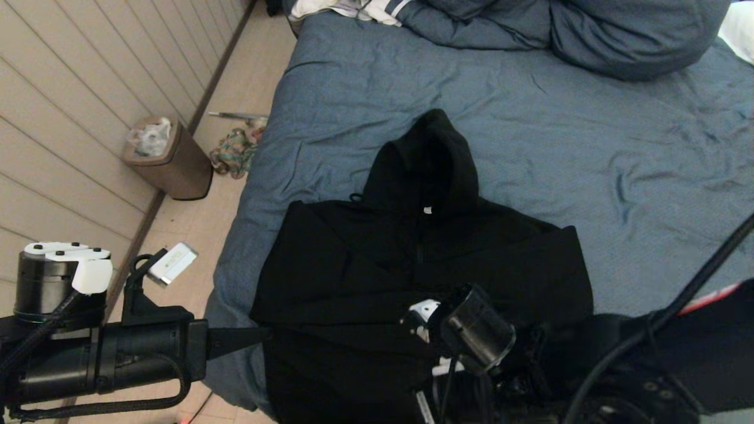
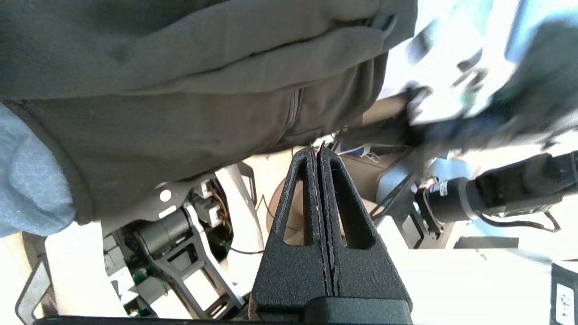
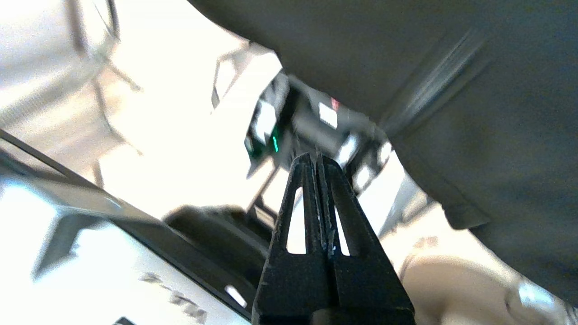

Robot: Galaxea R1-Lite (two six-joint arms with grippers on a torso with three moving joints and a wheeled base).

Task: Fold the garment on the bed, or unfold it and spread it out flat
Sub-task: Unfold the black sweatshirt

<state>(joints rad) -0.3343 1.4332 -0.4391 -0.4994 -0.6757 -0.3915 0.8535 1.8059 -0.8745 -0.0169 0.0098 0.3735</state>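
Plain black zip-front hooded sweatshirt of thick soft fabric [image 1: 421,259] lying front-up on large bed under wrinkled slate-blue duvet [image 1: 589,147], near the bed's near-left corner, hood pointing away toward the blue pillows [image 1: 589,35]. Body looks fairly square, sleeves apparently folded in across the chest, small white neck label [image 1: 427,209] showing at the collar. Lower hem hanging over the near bed edge, seen from above in both wrist views.

Left gripper [image 2: 319,155] clenched on nothing, fingers pressed together, held just off the left edge of the sweatshirt, above bed level. Right gripper [image 3: 314,160] likewise clenched and empty, above the overhanging hem; right arm over the lower part of the sweatshirt in the head view.

Step, as a judgement: between grasps, sleeves likely already in, bottom-to-top fold probably not yet done. Next move likely calls for opening both sets of fingers, reaching the hem corners at left and right, pinching through thick fabric, then lifting evenly toward the hood. Risk: thick layers slipping, one side dragging.

Hidden or unclear: lower right of the sweatshirt covered by the right arm and cables; hem and cuffs not separable against black on black; zip only faintly visible; drawstrings barely made out. Right wrist view smeared, background unreadable. Brown waste bin [image 1: 171,159] and multicoloured rag [image 1: 232,153] on floor at left, white striped cloth [image 1: 365,9] at bed's far end.
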